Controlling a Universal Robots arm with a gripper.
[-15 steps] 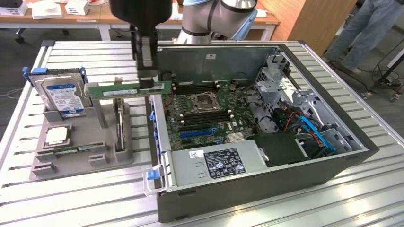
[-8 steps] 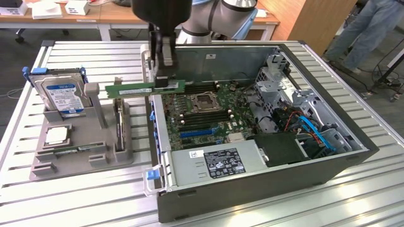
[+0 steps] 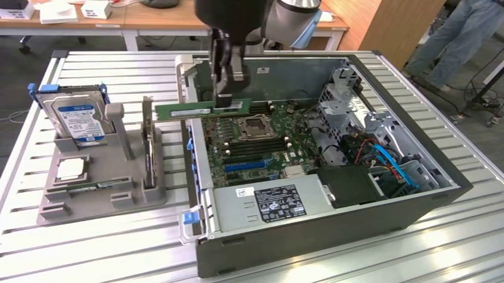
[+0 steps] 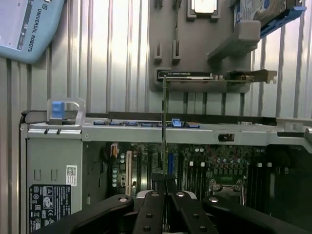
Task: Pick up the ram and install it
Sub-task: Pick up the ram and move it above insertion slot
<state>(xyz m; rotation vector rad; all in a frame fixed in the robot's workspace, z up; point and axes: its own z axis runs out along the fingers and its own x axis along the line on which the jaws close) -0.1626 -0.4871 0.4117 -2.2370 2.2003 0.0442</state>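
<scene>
Even bright light; glare on slatted table [image 4: 122, 48]

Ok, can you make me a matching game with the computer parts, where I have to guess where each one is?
Things:
1. ram
2. hard drive
3. processor chip
4. power supply

Places:
A. lying flat in the grey holder
B. up in the air, pinched in the gripper
C. standing upright in the grey holder
D. inside the open computer case

Right pairs: 1-B, 2-C, 3-A, 4-D.
</scene>
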